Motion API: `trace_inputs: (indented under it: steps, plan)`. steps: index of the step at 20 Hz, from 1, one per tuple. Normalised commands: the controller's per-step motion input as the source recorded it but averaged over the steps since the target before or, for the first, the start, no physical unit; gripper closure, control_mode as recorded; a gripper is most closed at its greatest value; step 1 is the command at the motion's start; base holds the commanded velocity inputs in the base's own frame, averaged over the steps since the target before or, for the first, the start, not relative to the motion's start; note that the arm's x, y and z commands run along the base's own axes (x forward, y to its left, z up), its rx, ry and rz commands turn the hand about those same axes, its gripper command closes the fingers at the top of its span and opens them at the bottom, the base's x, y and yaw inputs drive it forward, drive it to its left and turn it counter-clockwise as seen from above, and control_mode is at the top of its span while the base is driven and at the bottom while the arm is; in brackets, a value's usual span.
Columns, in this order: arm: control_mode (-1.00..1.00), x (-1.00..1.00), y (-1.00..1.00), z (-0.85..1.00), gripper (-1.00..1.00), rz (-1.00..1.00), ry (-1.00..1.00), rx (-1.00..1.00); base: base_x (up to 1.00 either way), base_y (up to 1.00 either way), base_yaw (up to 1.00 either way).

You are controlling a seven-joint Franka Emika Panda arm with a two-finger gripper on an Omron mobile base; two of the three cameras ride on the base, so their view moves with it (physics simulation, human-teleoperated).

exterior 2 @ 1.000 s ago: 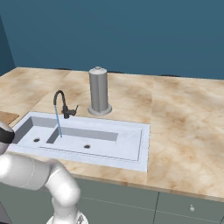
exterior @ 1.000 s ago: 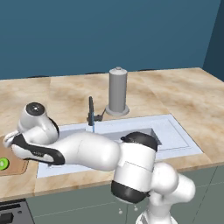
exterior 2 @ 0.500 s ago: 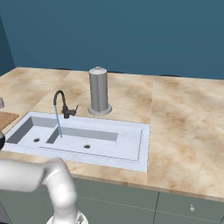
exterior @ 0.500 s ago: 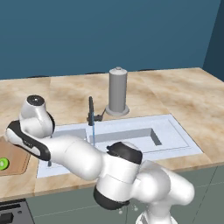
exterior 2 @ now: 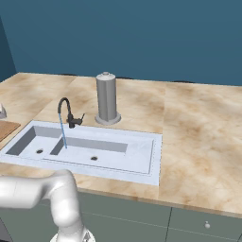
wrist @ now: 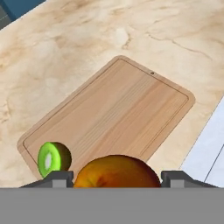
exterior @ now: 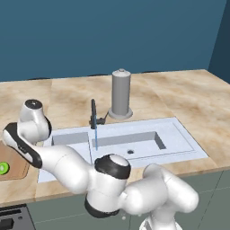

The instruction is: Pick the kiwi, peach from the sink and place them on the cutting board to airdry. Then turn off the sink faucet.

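Note:
In the hand view my gripper (wrist: 117, 178) is shut on the peach (wrist: 116, 169), an orange fruit with a reddish tint, held between the two dark fingertips (wrist: 59, 178). It hangs above the near edge of the light-brown cutting board (wrist: 127, 105). The lime-green kiwi (wrist: 52, 158) lies on the board's corner, just left of the peach. From the left base view the kiwi (exterior: 3, 168) rests on the board (exterior: 15, 161) at the far left, with the arm stretched toward it. The sink (exterior: 179, 134) holds no fruit. A thin blue stream runs from the dark sink faucet (exterior: 93, 114).
A tall grey cylinder (exterior: 121, 93) with a knobbed top stands behind the sink, right of the faucet. The marble counter (exterior 2: 198, 132) stretches wide to the right. The board's corner (exterior 2: 7, 128) shows left of the sink (exterior 2: 142, 165), and the faucet (exterior 2: 66, 111) rises at its back.
The arm's elbow has swung left and toward the counter's front, while the hand end stays over the board at the far left. The water keeps running.

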Motion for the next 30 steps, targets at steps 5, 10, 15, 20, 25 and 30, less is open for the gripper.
trace_inputs:
  steps: [5,10,15,20,25,30]
  plan:
    - [-1.0,0.18,0.09,-0.18,1.0,0.0,0.03,-0.01,0.0,0.0,0.0]
    - [-1.0,0.18,0.12,-0.24,1.0,0.0,0.03,-0.05,0.0,0.0,0.0]
    - [-1.0,0.2,0.15,-0.24,1.0,0.0,0.04,-0.03,0.0,0.0,0.0]
    - [-1.0,0.25,0.19,-0.22,1.0,0.0,0.05,-0.01,0.0,0.0,0.0]
    - [-1.0,0.24,0.26,-0.29,1.0,0.0,0.05,-0.04,0.0,0.0,0.0]
    - [-1.0,0.2,0.25,-0.2,1.0,0.0,0.03,-0.03,0.0,0.0,0.0]
